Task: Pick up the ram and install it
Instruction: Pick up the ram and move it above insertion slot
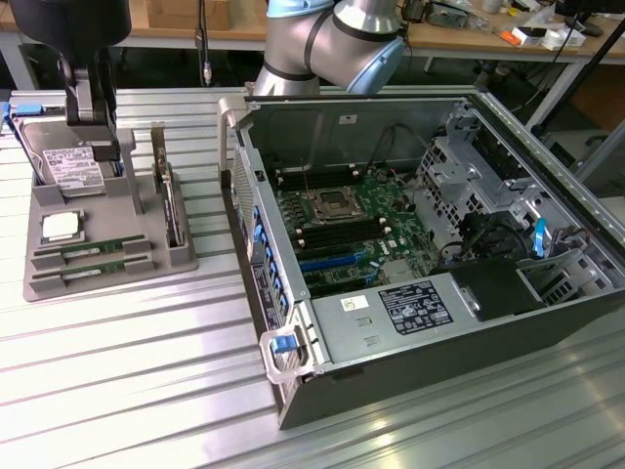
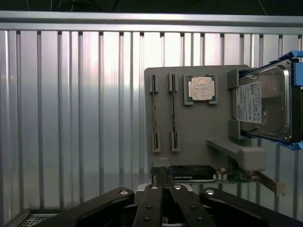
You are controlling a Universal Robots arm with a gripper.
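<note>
Two ram sticks lie in slots of the grey tray (image 1: 146,220): one ram (image 1: 93,250) (image 2: 173,116) and a second ram (image 1: 93,269) (image 2: 155,116), both thin green boards seen edge-on in the wrist view. My gripper (image 1: 90,109) (image 2: 164,189) hangs above the tray's far end, over the hard drive, well clear of the ram. Its fingers are shut together with nothing between them. The open computer case (image 1: 410,352) lies at the exterior view's right, its motherboard (image 1: 356,230) showing black and blue memory slots (image 1: 327,262).
On the tray also sit a silver CPU (image 1: 61,227) (image 2: 201,88), a hard drive (image 1: 70,166) (image 2: 262,104) in a blue frame and an upright card (image 1: 172,210) (image 2: 189,173). The case's raised side wall (image 1: 249,195) stands between tray and motherboard. Ribbed metal table all around.
</note>
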